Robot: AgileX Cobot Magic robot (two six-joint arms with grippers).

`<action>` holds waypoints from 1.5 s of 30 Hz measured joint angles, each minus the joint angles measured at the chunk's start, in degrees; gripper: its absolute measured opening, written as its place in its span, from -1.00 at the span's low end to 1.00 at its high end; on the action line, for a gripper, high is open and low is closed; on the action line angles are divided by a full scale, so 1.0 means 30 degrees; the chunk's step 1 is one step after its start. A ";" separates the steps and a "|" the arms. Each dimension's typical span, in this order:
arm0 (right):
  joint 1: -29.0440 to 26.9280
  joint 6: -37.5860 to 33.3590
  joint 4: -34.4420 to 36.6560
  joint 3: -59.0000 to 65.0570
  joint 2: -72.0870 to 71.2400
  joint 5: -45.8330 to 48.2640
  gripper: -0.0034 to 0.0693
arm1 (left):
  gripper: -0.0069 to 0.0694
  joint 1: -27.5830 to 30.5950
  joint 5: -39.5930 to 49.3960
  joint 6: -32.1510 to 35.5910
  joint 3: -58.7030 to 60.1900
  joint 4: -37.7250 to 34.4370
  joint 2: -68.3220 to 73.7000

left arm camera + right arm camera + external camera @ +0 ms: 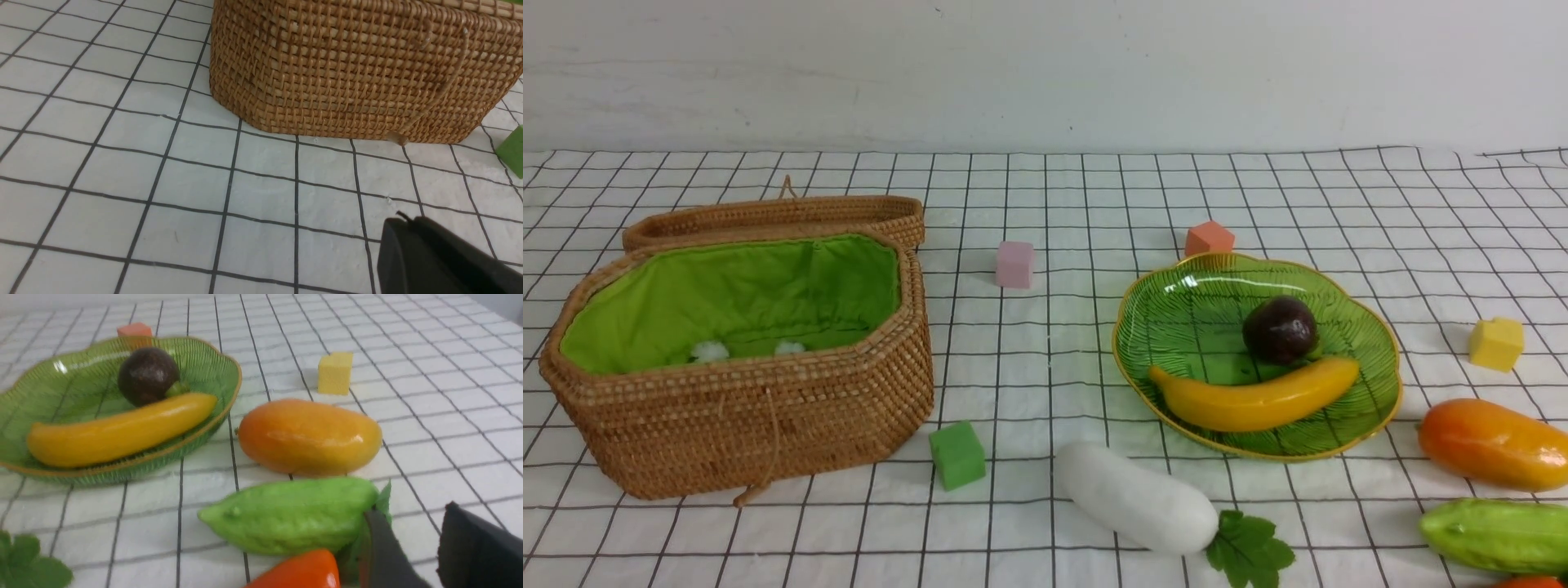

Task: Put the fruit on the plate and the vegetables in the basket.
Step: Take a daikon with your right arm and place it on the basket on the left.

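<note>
The wicker basket [768, 425] stands open at the left, showing its green lining. On the green glass plate [1176, 318] lie the banana [1258, 400] and the mangosteen [1281, 328]. The mango [1494, 443], the green gourd [1494, 535] and a sliver of the red-orange pepper [1531, 582] rest on the cloth at the right; the white radish [1135, 498] lies at front centre. Neither gripper shows in the front view. My left gripper [402, 220] is shut and empty, near the basket wall [359, 73]. My right gripper [412, 516] is open beside the gourd's [294, 514] leafy end, with bare cloth between its fingers.
The basket's lid [776, 216] lies behind it. Small cubes are scattered on the checked cloth: pink [1014, 264], orange [1209, 238], yellow [1496, 343] and green [957, 455]. Two white tufts [711, 351] sit inside the basket.
</note>
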 joint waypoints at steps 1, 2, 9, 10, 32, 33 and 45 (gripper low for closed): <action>0.0000 0.0000 0.0649 0.0000 0.0000 -0.0835 -0.23 | -0.83 0.0000 0.0000 0.0000 0.0000 0.0000 0.0000; 0.0000 0.0048 0.1595 0.0000 0.0000 -0.1695 -0.23 | -0.83 0.0000 0.0000 0.0000 0.0000 0.0000 0.0000; 0.0000 0.0801 0.7727 0.0000 0.0000 -0.5249 -0.23 | -0.82 0.0000 0.0000 0.0000 0.0000 0.0000 0.0000; 0.0000 0.0801 0.7848 0.0000 0.0000 -0.5334 -0.23 | -0.82 0.0000 0.0000 0.0000 0.0000 0.0000 0.0000; 0.0553 -0.6306 0.8745 -1.7885 1.3184 0.6224 -0.23 | -0.77 0.0000 0.0000 0.0000 0.0000 0.0000 0.0000; 0.0934 -0.7232 0.9407 -1.7885 1.4317 0.6476 -0.23 | -0.77 0.0000 0.0000 0.0000 0.0000 0.0000 0.0000; 0.7922 -1.3119 1.0729 -2.2418 2.6059 1.4046 -0.22 | -0.75 0.0000 0.0000 0.0000 0.0000 0.0000 0.0000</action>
